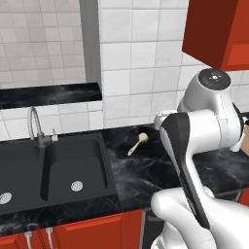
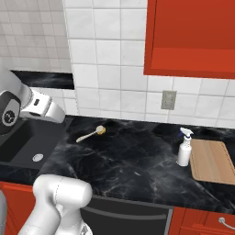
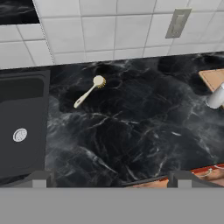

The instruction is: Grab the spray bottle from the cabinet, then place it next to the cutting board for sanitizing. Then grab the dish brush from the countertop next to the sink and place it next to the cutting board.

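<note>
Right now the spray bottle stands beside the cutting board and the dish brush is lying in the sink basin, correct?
Not quite. The spray bottle does stand beside the cutting board, but the dish brush is not in the sink; it lies on the countertop between sink and bottle, as the right base view shows.

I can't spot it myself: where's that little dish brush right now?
The dish brush lies flat on the black countertop near the tiled wall, just right of the sink and well left of the spray bottle.
</note>
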